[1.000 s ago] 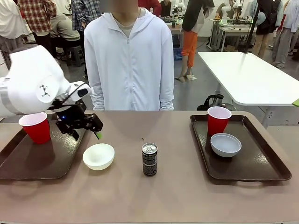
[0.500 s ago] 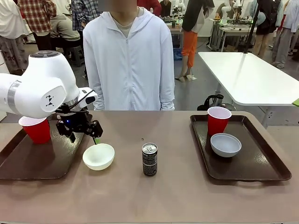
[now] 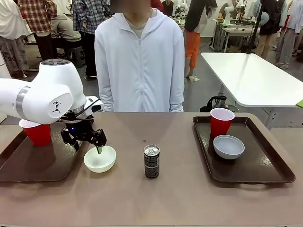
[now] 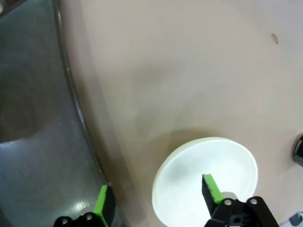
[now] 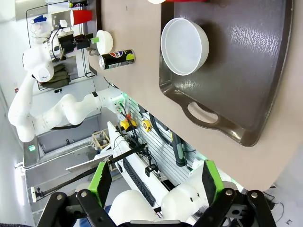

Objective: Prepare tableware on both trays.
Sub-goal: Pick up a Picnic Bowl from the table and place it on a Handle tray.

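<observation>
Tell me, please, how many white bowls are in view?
2. The left bowl sits beside the left tray, the left gripper straddling its rim; the right bowl lies in the right tray. None seems hidden.

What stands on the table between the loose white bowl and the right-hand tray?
One slim dark can, standing upright, apart from both the bowl and the right tray. The front view shows it.

No legible text anywhere; print on the dark drink can (image 3: 151, 161) too small and blurred
</observation>
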